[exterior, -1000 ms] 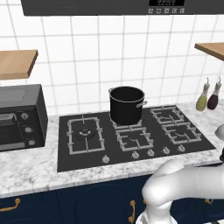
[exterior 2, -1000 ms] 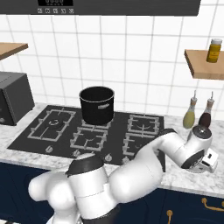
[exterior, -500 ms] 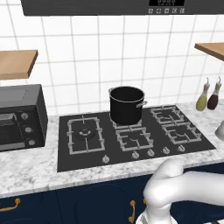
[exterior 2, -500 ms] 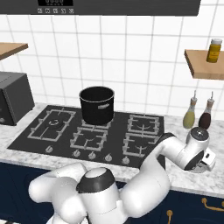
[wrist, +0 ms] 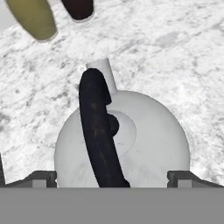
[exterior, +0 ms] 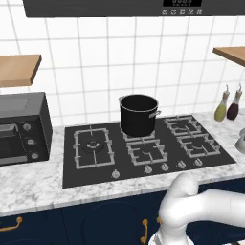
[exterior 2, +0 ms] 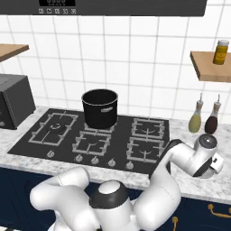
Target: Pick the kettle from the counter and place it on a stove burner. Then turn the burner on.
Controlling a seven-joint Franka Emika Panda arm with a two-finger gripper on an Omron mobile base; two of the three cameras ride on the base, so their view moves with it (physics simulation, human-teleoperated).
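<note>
Hovering with our jaws spread wide, one fingertip (wrist: 41, 178) on each side, we hang directly above the kettle (wrist: 144, 140), its black handle (wrist: 98, 131) running between them. It sits on the marbled table (wrist: 175, 52) right of the stove, near two bottles (exterior 2: 204, 118); a black stockpot (exterior 2: 100, 108) occupies a rear grate.

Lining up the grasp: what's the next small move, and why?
Probably lower straight down. The gripper is open, its fingertips either side of the kettle, whose black handle runs between them, not yet enclosed. Then close.
</note>
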